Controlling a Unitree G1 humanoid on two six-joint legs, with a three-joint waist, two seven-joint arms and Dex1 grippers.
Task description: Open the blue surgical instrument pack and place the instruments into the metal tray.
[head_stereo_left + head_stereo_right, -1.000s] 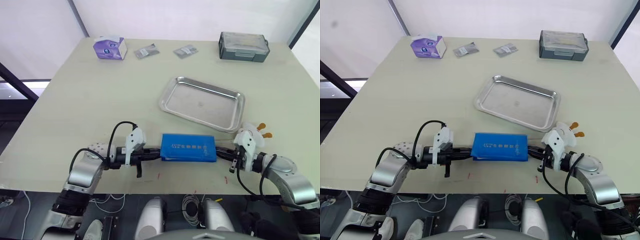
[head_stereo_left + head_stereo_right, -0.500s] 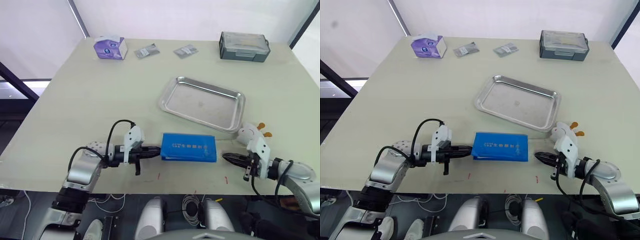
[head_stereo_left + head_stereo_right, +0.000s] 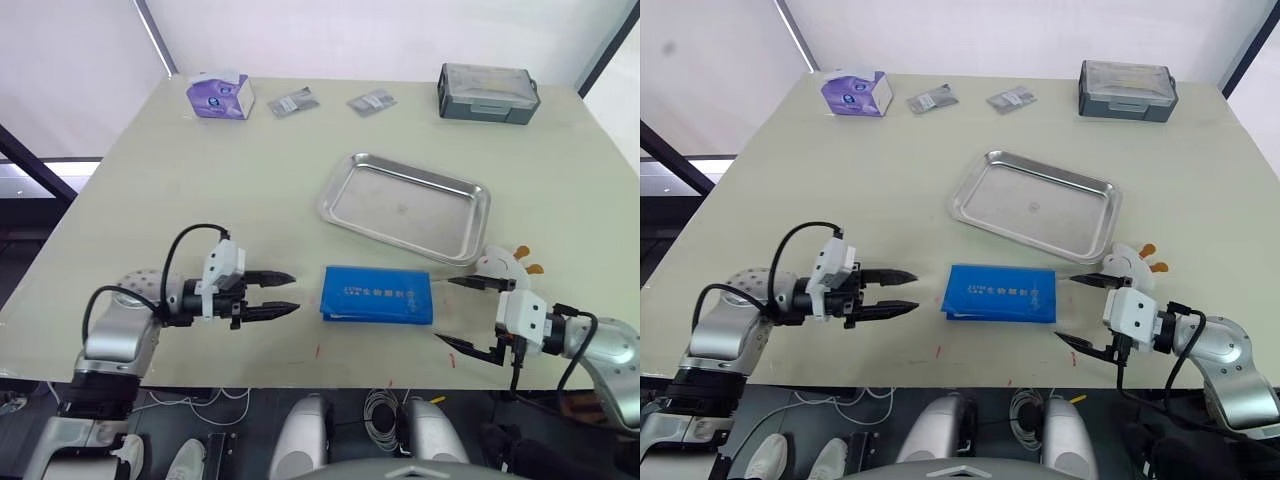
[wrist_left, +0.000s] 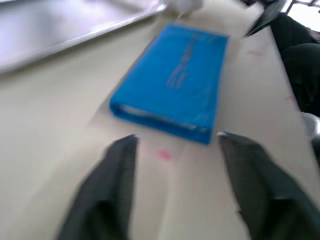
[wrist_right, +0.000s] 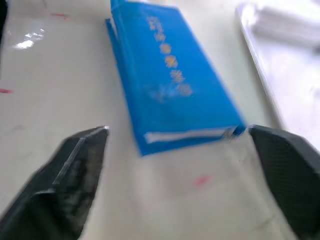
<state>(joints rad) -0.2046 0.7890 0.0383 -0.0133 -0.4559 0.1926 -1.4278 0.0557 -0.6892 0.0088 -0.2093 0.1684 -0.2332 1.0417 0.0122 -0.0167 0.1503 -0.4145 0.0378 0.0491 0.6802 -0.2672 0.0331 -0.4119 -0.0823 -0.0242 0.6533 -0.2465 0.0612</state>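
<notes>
Here, near the front edge of the table (image 3: 150,190), the blue surgical instrument pack (image 3: 377,295) lies flat and folded shut, white print facing up. The left gripper (image 3: 282,293) sits just off its left end, fingers spread apart and holding nothing, tips pointing at the pack but not touching it. The right gripper (image 3: 452,313) hangs off the pack's right end, its fingers splayed wide, also empty and clear of the pack. Small red marks dot the table by the pack.

Just behind the pack, toward the right, the metal tray (image 3: 405,207) rests at a slant, bare and shiny. Along the far edge stand a purple-and-white box (image 3: 219,95) on the left, two small foil packets (image 3: 293,102) near the middle, and a grey lidded box (image 3: 487,93) on the right.
</notes>
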